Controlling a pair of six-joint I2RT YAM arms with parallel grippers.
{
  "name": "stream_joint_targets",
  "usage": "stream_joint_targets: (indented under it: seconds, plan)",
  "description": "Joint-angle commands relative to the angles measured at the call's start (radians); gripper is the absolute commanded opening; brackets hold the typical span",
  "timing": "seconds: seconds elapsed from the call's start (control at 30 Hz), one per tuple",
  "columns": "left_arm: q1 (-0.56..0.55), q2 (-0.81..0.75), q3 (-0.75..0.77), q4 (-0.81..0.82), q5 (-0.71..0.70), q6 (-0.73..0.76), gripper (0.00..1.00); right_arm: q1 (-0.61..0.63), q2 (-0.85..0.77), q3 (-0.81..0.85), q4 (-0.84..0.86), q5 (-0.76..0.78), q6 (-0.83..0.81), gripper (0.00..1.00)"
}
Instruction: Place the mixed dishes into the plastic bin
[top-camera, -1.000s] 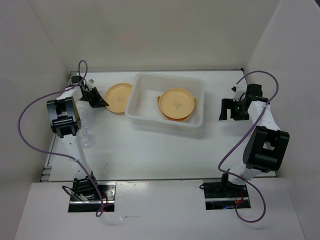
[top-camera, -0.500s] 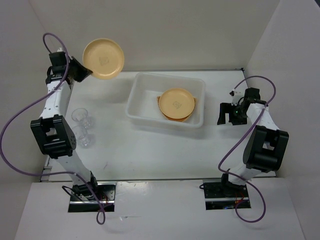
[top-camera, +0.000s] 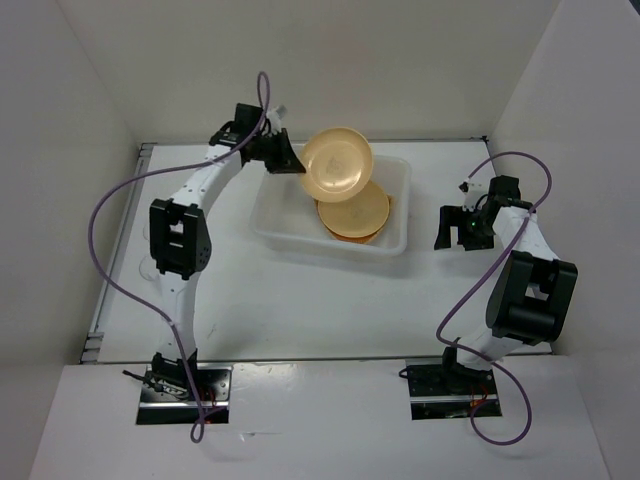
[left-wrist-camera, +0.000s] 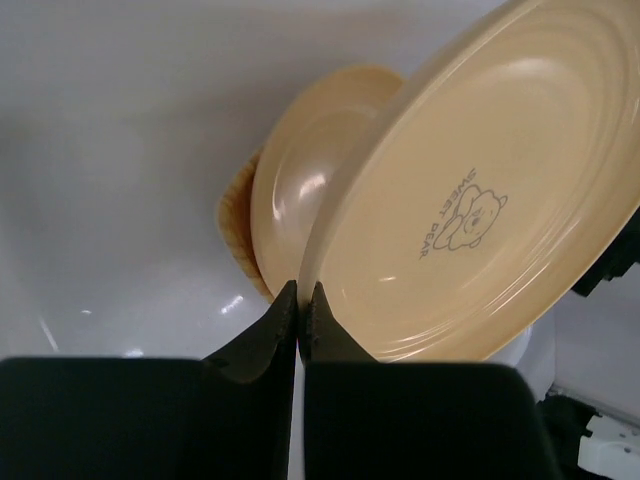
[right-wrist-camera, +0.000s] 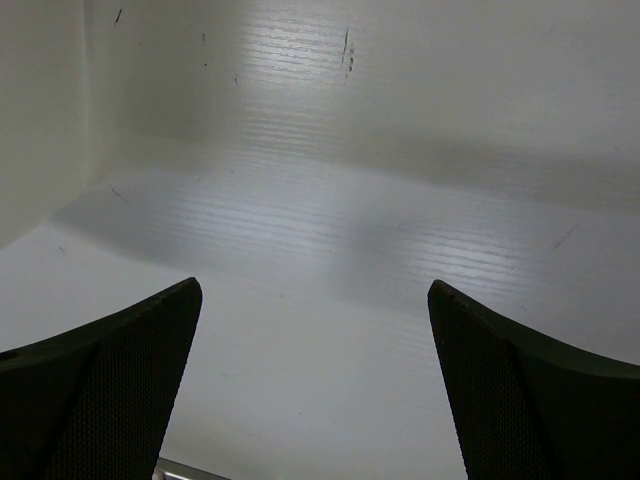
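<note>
You're swinging the left pincer (top-camera: 290, 160) across from the far-left corner, where it was half a second ago. It's now hanging over the plastic bin (top-camera: 272, 215), clamping hard on the rim of a tan plate (top-camera: 338, 163). That plate is tilting steeply just above the stacked plates (top-camera: 357, 214) already lying in the bin; I can't tell whether it's touching them. So the drop is looking close, but you're risking an edge-on landing unless you level it first. Your right pincer (top-camera: 455, 225) is idling beside the bin over the table (top-camera: 300, 300), spread wide and holding nothing.
</note>
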Motion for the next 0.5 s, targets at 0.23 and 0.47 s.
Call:
stream_joint_targets:
  seconds: [0.23,0.47]
  plan:
    - [-0.135,0.142,0.155,-0.079,-0.062,0.021,0.0,0.0,-0.023,-0.007,0.024,-0.006,0.007,0.98]
    - [-0.167,0.243,0.236,-0.13,-0.145,-0.001,0.0,0.0,-0.023,-0.007,0.024,-0.006,0.007,0.98]
